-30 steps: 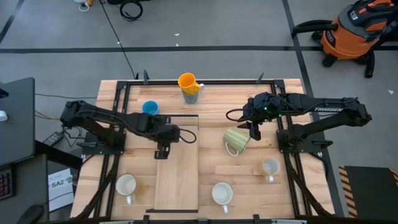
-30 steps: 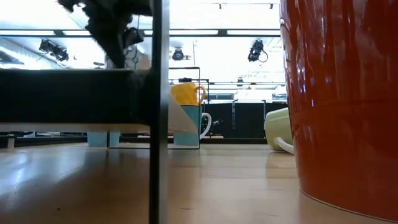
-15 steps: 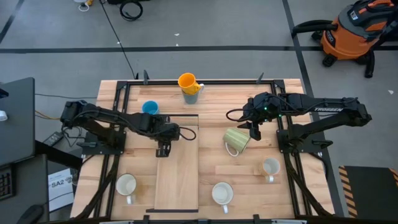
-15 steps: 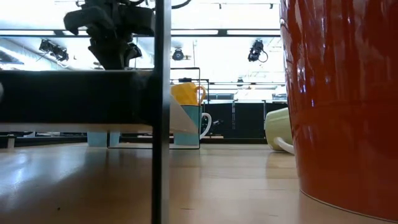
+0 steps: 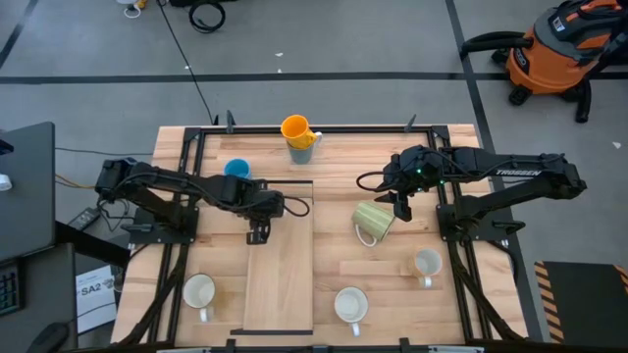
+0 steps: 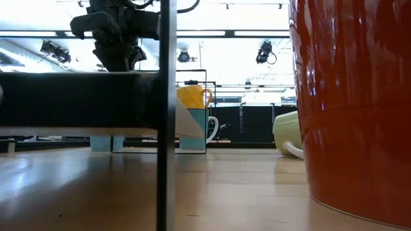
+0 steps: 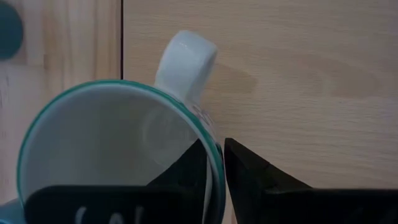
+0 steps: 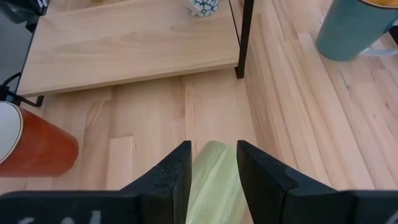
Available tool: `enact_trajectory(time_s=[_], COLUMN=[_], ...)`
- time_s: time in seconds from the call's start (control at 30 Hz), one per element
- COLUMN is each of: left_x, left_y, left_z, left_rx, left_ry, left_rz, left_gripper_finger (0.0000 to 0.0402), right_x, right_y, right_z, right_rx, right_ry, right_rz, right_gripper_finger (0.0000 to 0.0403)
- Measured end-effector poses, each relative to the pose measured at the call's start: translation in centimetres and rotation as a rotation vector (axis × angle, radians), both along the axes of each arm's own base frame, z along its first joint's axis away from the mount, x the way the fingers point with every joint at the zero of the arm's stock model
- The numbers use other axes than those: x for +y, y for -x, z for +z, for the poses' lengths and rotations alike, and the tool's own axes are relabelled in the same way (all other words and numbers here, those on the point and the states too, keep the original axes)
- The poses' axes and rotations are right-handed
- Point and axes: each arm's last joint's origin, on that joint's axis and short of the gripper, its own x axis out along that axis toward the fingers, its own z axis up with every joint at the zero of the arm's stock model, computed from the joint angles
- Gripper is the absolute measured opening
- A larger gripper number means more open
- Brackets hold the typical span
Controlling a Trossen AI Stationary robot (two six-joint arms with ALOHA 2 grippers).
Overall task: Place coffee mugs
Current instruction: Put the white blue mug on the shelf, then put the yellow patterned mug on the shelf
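Observation:
My left gripper (image 5: 257, 233) points down over the raised wooden board (image 5: 280, 284) at the table's middle, shut on the blue-patterned white mug (image 7: 106, 143), whose handle (image 7: 185, 59) points away from the fingers. The right wrist view shows this mug (image 8: 202, 6) standing on the board. My right gripper (image 5: 400, 208) hangs open above the pale green mug (image 5: 373, 221), which lies on its side on the table. An orange mug (image 5: 295, 127) sits stacked on a greyish one by the far edge. A blue mug (image 5: 236, 169) stands behind the left arm. My left gripper has the mug's wall at the rim (image 7: 216, 163), a little to one side of the handle. One finger (image 7: 186, 171) is inside the mug and one (image 7: 255, 177) outside. The fingers come from above, pointing steeply down. The mug is upright, its base on the board.
Three more mugs stand along the near side: one at the left (image 5: 199, 291), a red-orange one (image 5: 350, 305) that fills the low view's right (image 6: 353, 109), and one at the right (image 5: 427, 263). Black frame rails (image 5: 461, 284) run along both sides of the table.
My left gripper has come down a little toward the board; in the low view it has sunk from the top edge to just above the board's edge.

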Motion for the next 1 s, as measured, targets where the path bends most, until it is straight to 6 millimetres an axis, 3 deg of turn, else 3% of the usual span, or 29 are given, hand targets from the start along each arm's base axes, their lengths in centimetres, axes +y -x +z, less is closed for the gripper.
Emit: enact_trajectory(time_s=[0.27,0.7,1.0], left_x=[0.02,0.11,0.13], left_y=[0.00,0.00,0.04], left_z=[-0.01,0.00,0.04], left_rx=[-0.001,0.003,0.005], left_ry=[-0.006,-0.052,-0.056], left_rz=[0.010,-0.016,-0.026], left_gripper_finger=[0.0077,0.0176,0.0182], right_x=[0.00,0.00,0.00], right_y=[0.00,0.00,0.00], right_z=[0.00,0.00,0.00], right_rx=[0.000,0.000,0.000], right_ry=[0.000,0.000,0.000], right_rz=[0.000,0.000,0.000], right_gripper_finger=[0.0133,0.0133,0.0133])
